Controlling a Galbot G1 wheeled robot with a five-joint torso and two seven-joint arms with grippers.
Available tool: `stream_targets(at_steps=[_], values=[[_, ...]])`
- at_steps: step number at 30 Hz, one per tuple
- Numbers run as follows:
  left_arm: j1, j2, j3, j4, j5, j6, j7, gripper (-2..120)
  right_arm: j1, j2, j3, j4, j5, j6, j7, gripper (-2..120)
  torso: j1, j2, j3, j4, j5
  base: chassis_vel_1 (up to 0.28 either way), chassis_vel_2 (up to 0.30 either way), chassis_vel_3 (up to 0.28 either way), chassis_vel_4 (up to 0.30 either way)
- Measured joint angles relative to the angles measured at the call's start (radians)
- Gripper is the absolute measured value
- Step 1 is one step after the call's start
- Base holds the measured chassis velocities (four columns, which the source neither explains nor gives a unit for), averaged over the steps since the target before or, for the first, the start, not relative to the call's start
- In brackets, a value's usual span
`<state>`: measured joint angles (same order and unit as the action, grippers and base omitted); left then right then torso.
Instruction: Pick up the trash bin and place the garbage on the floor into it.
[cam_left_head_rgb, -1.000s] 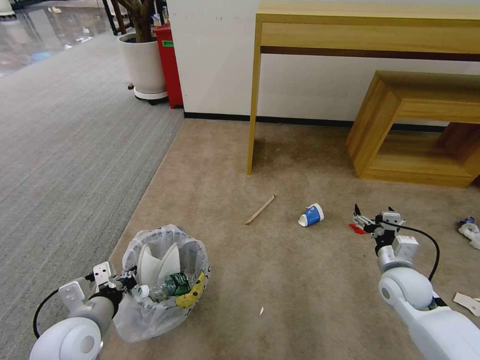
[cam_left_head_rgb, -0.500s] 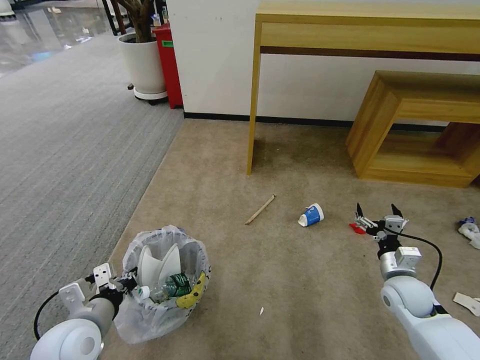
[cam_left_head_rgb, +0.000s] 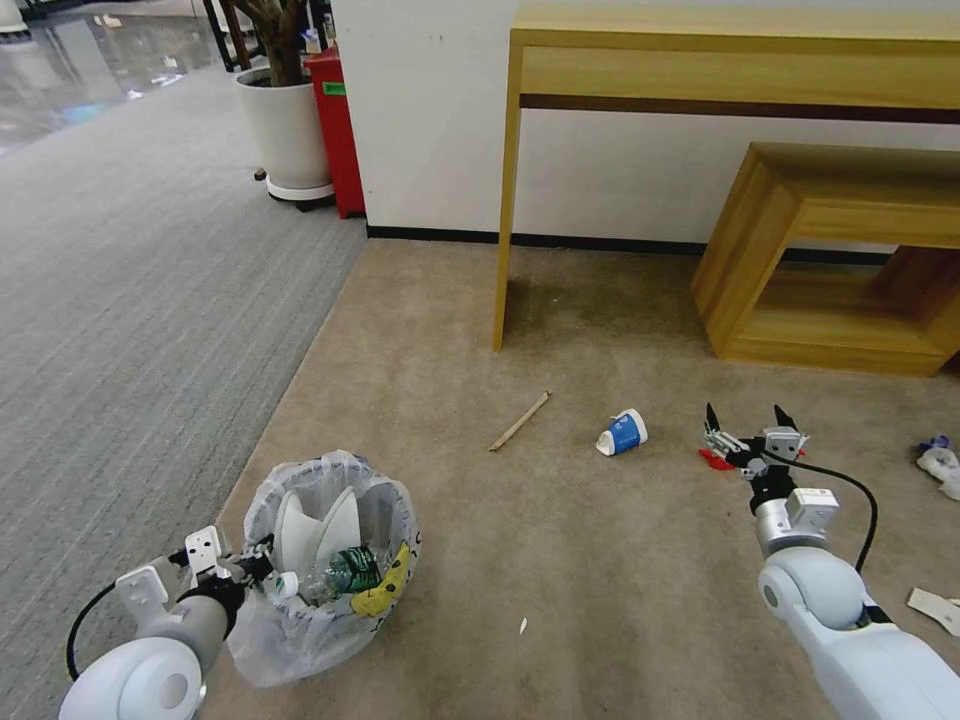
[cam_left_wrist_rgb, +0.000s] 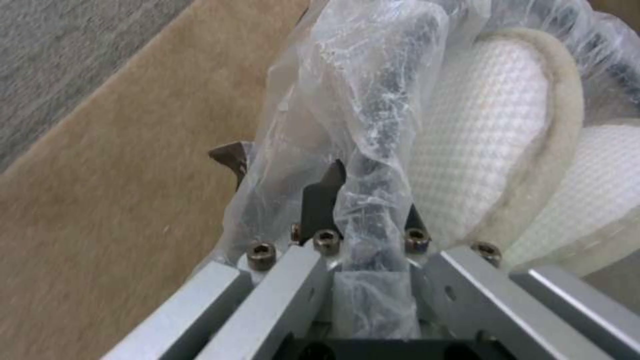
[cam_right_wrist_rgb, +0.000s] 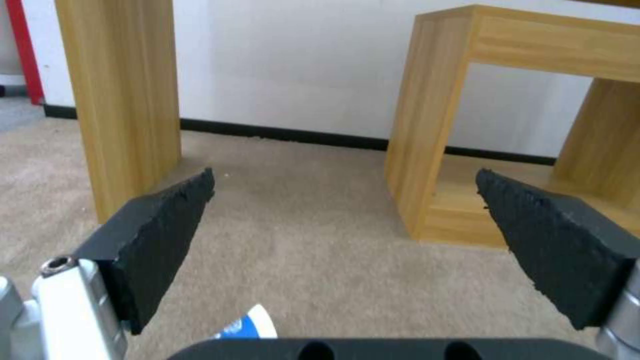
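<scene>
The trash bin (cam_left_head_rgb: 330, 560) sits on the floor (cam_left_head_rgb: 560, 560), near the edge where the tan carpet meets the grey striped carpet (cam_left_head_rgb: 130, 330). It has a crinkly clear bag (cam_left_head_rgb: 290, 625) in it with a yellow smiley on the side. Two white slippers (cam_left_head_rgb: 318, 525) stand up inside the bin, and a small plastic bottle (cam_left_head_rgb: 335, 575) lies next to them.

The left pincer (cam_left_head_rgb: 262, 572) is at the rim of the bin. In the left wrist view its black fingers (cam_left_wrist_rgb: 323, 192) are clamped tight on the rim and the bag (cam_left_wrist_rgb: 373, 150), with a white slipper (cam_left_wrist_rgb: 480, 135) just beside them.

The right pincer (cam_left_head_rgb: 745, 425) is out in front on the right side, well above the floor. Its two black fingers (cam_right_wrist_rgb: 160, 235) are spread wide apart and nothing is between them. A red wrapper (cam_left_head_rgb: 714, 459) on the floor shows right by its left finger in the head view.

A blue and white paper cup (cam_left_head_rgb: 622, 432) lies on its side to the left of the right pincer. A wooden stick (cam_left_head_rgb: 520, 420) lies further left. A crumpled tissue (cam_left_head_rgb: 940, 462) is at the right edge, and a flat white scrap (cam_left_head_rgb: 935, 607) lies nearer the robot.

A tall wooden table (cam_left_head_rgb: 720, 60) stands by the white wall, and a low wooden bench (cam_left_head_rgb: 830, 260) stands under it.
</scene>
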<state>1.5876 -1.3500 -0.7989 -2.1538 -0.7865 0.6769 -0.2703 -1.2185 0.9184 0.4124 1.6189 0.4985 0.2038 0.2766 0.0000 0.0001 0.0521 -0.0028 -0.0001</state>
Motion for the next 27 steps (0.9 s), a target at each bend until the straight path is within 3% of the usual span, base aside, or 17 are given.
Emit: stream_targets(at_steps=[16, 27], values=[[-0.006, 0.001, 0.002, 0.007, 0.002, -0.005, 0.004, 1, 0.022, 0.001, -0.018, -0.016, -0.004, 0.027, -0.003, 100, 0.0, 0.0, 0.0, 0.0002, 0.0002, -0.149, 0.148, 0.138, -0.144], [-0.008, 0.004, 0.001, 0.014, 0.002, -0.006, 0.005, 1, 0.046, 0.001, -0.05, -0.006, 0.029, -0.015, 0.02, 100, 0.0, 0.0, 0.0, 0.0001, 0.0, -0.079, 0.073, 0.083, -0.077]])
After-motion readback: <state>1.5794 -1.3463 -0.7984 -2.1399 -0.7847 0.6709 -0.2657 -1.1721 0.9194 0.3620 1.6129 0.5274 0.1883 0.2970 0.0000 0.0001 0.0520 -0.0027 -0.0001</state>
